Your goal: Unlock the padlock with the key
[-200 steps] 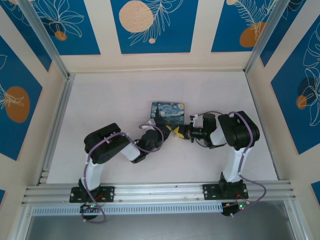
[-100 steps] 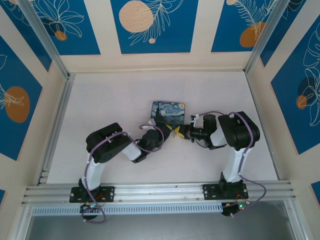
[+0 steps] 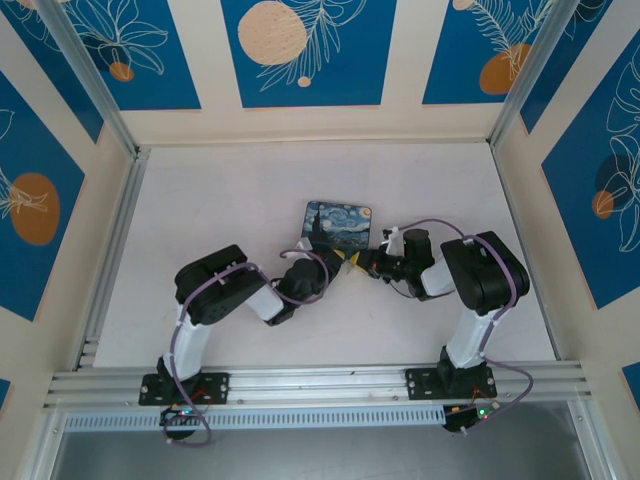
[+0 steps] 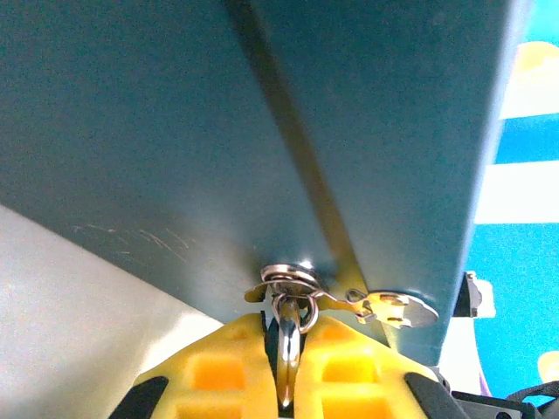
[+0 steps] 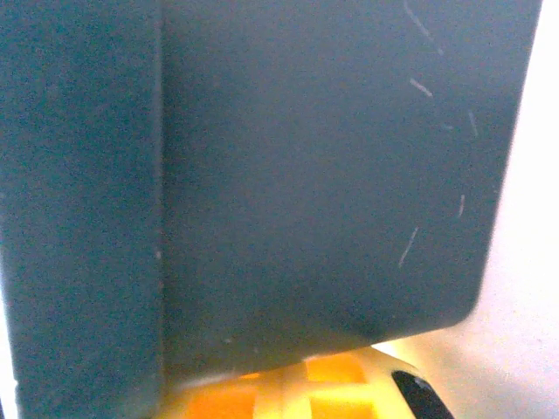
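Both pincers meet at the near edge of the tin [image 3: 337,225] on the desk [image 3: 220,200]. The left pincer [image 4: 288,336] is pressed together on a thin metal ring [image 4: 286,375], held upright against the tin's dark wall. From the ring's top the key [image 4: 397,309] sticks out to the right, flat against that wall. The right pincer [image 5: 301,384] is pressed together close to the tin; whether it pinches anything I cannot tell.

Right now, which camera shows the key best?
Left wrist: the silvery key sits sharp beside a ring pinched in the left fingers. From the top it is too small to tell; the right wrist faces the tin.
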